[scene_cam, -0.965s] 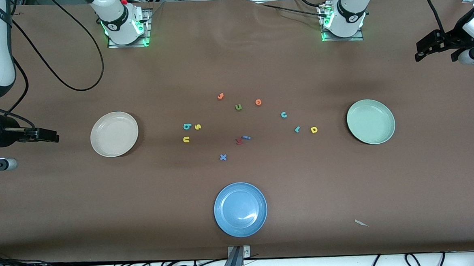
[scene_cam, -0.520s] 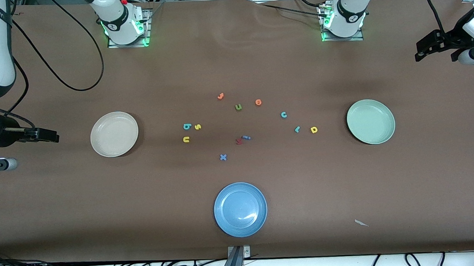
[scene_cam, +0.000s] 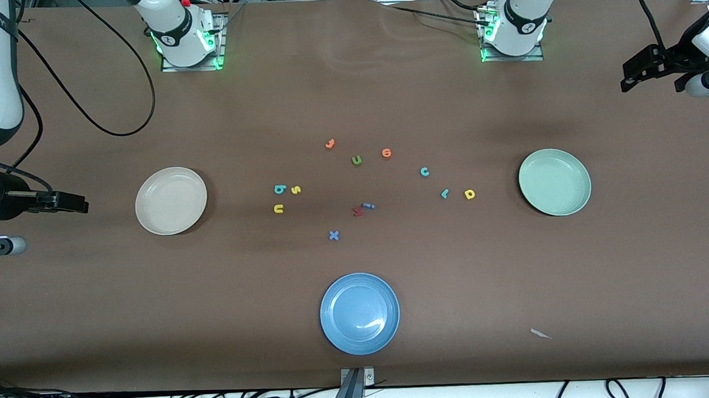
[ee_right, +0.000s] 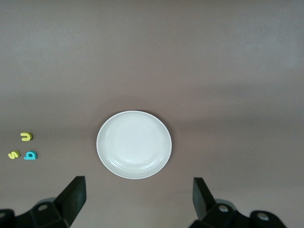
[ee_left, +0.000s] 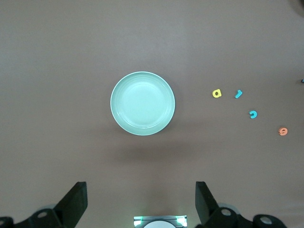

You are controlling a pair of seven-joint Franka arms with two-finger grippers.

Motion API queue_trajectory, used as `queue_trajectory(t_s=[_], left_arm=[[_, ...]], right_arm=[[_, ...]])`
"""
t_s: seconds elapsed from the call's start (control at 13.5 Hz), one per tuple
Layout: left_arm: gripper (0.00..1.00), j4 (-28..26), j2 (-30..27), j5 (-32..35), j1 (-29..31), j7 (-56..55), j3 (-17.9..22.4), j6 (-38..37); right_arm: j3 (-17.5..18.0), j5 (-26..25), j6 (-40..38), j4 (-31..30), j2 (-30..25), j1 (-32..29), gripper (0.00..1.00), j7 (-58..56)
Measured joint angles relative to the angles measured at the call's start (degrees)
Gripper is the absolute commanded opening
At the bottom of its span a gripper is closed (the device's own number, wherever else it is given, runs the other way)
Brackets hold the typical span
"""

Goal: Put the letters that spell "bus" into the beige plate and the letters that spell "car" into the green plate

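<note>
Both arms have glossy white shells with black joint bands. Each base [scene_cam: 187, 41] sits on a metal plate, shows green indicator lights and a red cap. Black cables trail beside the bases. Gripper fingers [ee_left: 76, 202] are matte black.

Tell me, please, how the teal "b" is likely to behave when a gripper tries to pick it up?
The teal "b" is tiny and lies flat, so it probably weighs little and may slide if nudged. It almost touches the yellow "s", so open fingers could disturb that.

Three plates are sitting on the desk [scene_cam: 349, 90]: beige plate [scene_cam: 171, 201], green plate [scene_cam: 554, 182], blue plate [scene_cam: 359, 313]. Twelve foam letters are lying between them: three teal, three yellow, two orange, two blue, one olive-green, one red.
</note>
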Motion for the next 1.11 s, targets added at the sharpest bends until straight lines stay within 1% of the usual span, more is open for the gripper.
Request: queue_trajectory(t_s=[1.11], left_arm=[[1.00,0.8,0.6,-0.3,-0.1,0.0,-0.7,0.0]], right_arm=[[0.0,0.0,0.0,0.0,0.0,0.0,0.99,0.0]])
